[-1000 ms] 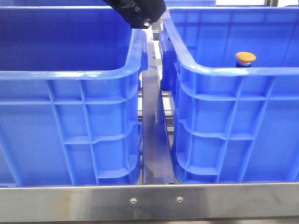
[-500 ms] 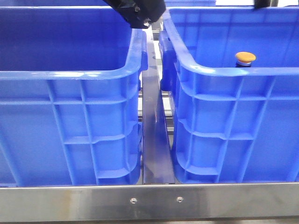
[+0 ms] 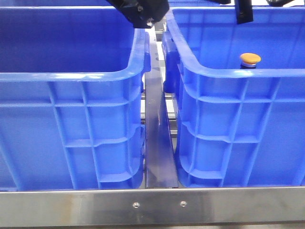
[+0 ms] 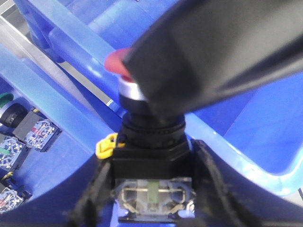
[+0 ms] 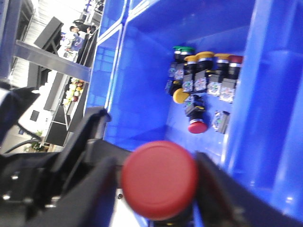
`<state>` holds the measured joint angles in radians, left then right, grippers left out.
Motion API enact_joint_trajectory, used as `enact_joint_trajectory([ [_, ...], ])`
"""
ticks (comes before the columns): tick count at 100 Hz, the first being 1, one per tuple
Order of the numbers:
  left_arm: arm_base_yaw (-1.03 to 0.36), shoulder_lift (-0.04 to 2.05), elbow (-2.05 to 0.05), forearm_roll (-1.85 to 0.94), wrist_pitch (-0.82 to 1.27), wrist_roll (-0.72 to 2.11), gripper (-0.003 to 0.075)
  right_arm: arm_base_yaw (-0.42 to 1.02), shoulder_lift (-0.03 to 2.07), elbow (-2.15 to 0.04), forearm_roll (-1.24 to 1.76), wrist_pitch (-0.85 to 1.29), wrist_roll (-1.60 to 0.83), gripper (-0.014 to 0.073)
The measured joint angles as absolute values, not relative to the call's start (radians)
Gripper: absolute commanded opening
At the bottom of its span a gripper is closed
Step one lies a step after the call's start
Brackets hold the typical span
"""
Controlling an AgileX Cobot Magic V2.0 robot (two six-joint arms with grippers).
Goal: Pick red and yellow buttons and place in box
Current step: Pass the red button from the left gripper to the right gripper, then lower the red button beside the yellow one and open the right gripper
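Two alike blue boxes stand side by side, the left box (image 3: 71, 76) and the right box (image 3: 238, 73). My left gripper (image 3: 143, 14) hangs over the gap between them. In the left wrist view it (image 4: 154, 189) is shut on the black body of a red button (image 4: 151, 161), and a dark blurred shape hides most of the red cap (image 4: 113, 61). My right gripper (image 3: 244, 12) reaches down over the right box. Its fingers (image 5: 158, 189) are shut on a red button (image 5: 159, 179) with the cap facing the camera. A yellow button (image 3: 250, 59) stands upright inside the right box.
A steel rail (image 3: 157, 133) runs between the boxes and a steel bar (image 3: 152, 205) crosses the front. Several more buttons (image 5: 203, 75) lie on a box floor below my right gripper, one red (image 5: 197, 124) on its side. Contact blocks (image 4: 28, 137) lie in the left box.
My right gripper has come down into view at the top right over the right box. The left gripper and the yellow button have not moved.
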<state>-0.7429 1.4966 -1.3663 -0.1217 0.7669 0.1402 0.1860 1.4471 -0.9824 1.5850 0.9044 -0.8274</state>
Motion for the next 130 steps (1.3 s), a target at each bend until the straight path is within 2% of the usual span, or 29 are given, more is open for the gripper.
enact_joint_trajectory([
  [8, -0.743, 1.497, -1.366, -0.122, 0.767, 0.140, 0.0081, 0.186, 1.447, -0.982, 1.585, 0.904, -0.827, 0.0199],
  [15, -0.743, 1.497, -1.366, -0.122, 0.767, 0.140, 0.0148, 0.186, 1.447, -0.982, 1.585, 0.904, -0.827, 0.0201],
  [22, -0.743, 1.497, -1.366, -0.122, 0.767, 0.140, 0.0275, 0.186, 1.447, -0.982, 1.585, 0.904, -0.827, 0.0201],
  [32, -0.743, 1.497, -1.366, -0.122, 0.767, 0.144, 0.0524, 0.186, 1.447, -0.982, 1.585, 0.909, -0.825, 0.0201],
  [38, -0.743, 1.497, -1.366, -0.122, 0.767, 0.148, 0.0625, 0.186, 1.447, -0.982, 1.585, 0.916, -0.825, 0.0201],
  [40, -0.743, 1.497, -1.366, -0.122, 0.767, 0.148, 0.0634, 0.186, 1.447, -0.982, 1.585, 0.916, -0.825, 0.0201],
  [62, -0.743, 1.497, -1.366, -0.122, 0.767, 0.148, 0.0638, 0.141, 1.447, -0.998, 1.577, 0.954, -0.839, 0.0201],
  [80, -0.743, 1.497, -1.366, -0.125, 0.769, 0.148, 0.0638, -0.049, 1.447, -1.029, 1.562, 0.997, -0.879, 0.0201],
  [105, -0.743, 1.497, -1.366, -0.131, 0.769, 0.148, 0.0638, -0.273, 1.447, -1.032, 1.406, 0.999, -1.198, 0.0201],
  [130, -0.743, 1.497, -1.366, -0.133, 0.769, 0.150, 0.0638, -0.314, 1.447, -1.030, 1.257, 0.827, -1.279, 0.0201],
])
